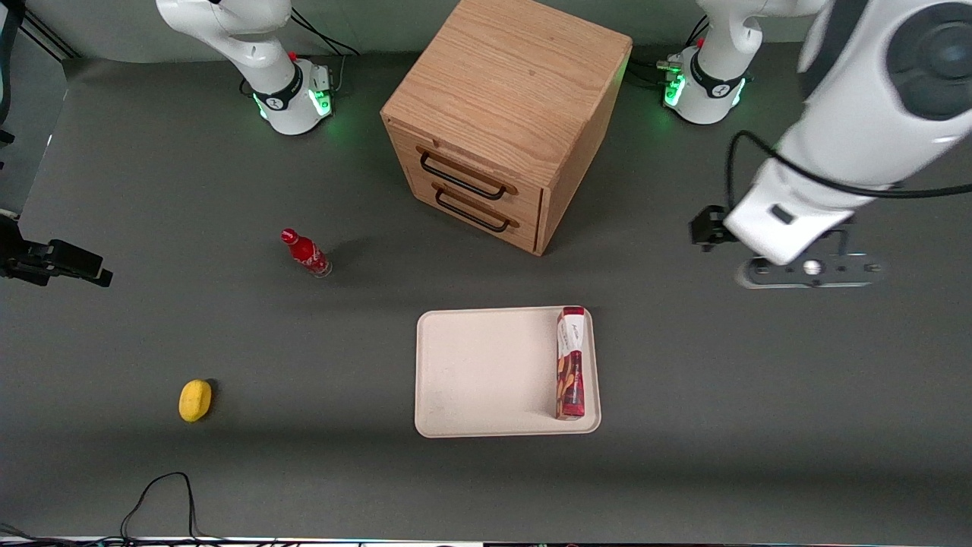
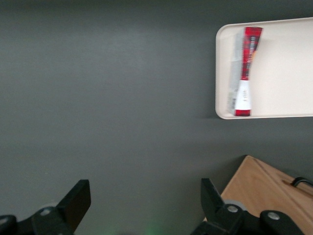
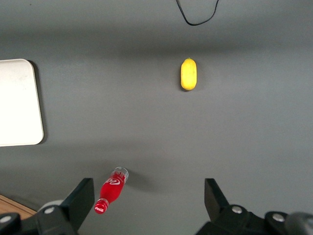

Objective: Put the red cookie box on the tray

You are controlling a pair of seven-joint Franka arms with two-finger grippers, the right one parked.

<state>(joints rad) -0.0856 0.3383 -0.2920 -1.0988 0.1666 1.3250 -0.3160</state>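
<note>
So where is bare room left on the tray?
The tray is bare from the red cookie box, lying along its working-arm edge, to its parked-arm rim. The open pincer hangs over bare table beside the drawer cabinet.

Your left arm reaches in from its base with the wrist bent downward; your tool (image 2: 142,205) hangs above bare worktop (image 2: 107,98), fingers (image 2: 78,200) spread wide, gripping nothing.
</note>
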